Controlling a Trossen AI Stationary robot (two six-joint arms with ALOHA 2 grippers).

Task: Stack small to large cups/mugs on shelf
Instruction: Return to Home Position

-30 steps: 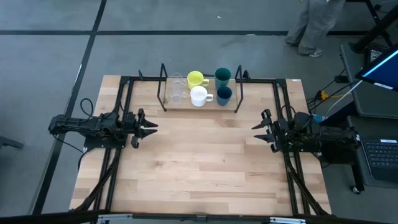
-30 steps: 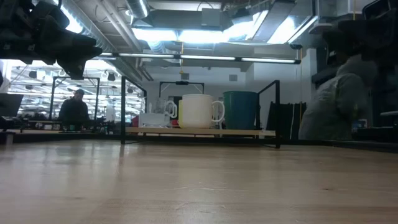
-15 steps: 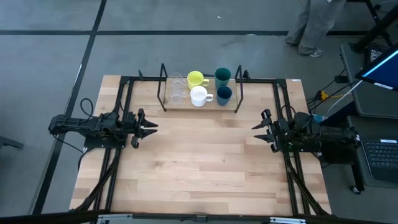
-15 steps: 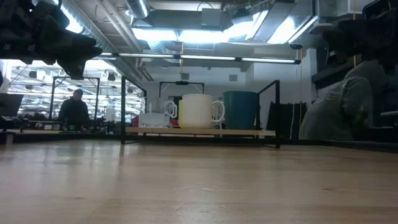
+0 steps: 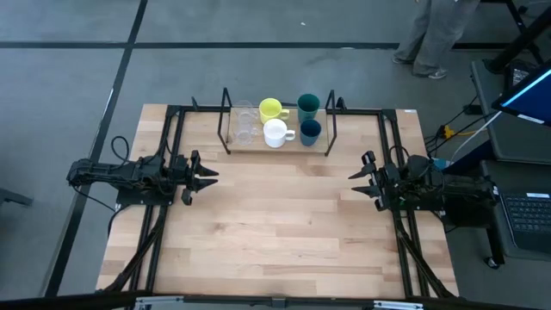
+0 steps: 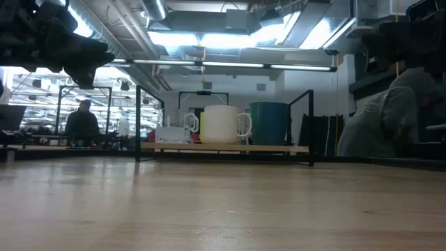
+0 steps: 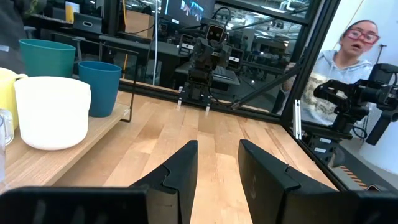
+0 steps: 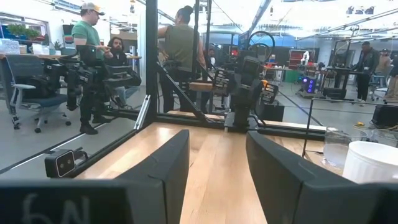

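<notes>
**DESK:** The jaws first. What are they doing?

**FIELD:** Both pairs are parted and empty. The left gripper (image 5: 207, 175) hangs over the left side of the table (image 5: 275, 228) and the right gripper (image 5: 355, 182) over the right side. They face each other, both well apart from the shelf (image 5: 291, 145).

**DESK:** And the cups?

**FIELD:** All six stand on the shelf at the table's far edge. The two clear glass cups (image 5: 244, 131) are on the left. The yellow mug (image 5: 270, 109) and white mug (image 5: 275, 133) are in the middle. The dark green cup (image 5: 308, 105) and dark blue cup (image 5: 310, 131) are on the right.

**DESK:** How should the homing be finished well?

**FIELD:** Little looks left to do, since both arms appear folded back. Any last retreat should run straight back along each side with the fingers loose. Nothing should swing toward the far edge, where the wire frames and glass would tip easily.

**DESK:** Any writing?

**FIELD:** No brand or label can be read on the cups. A pale scrawl (image 8: 31, 202) on the right gripper's housing may read "6N", but that is uncertain.
</notes>
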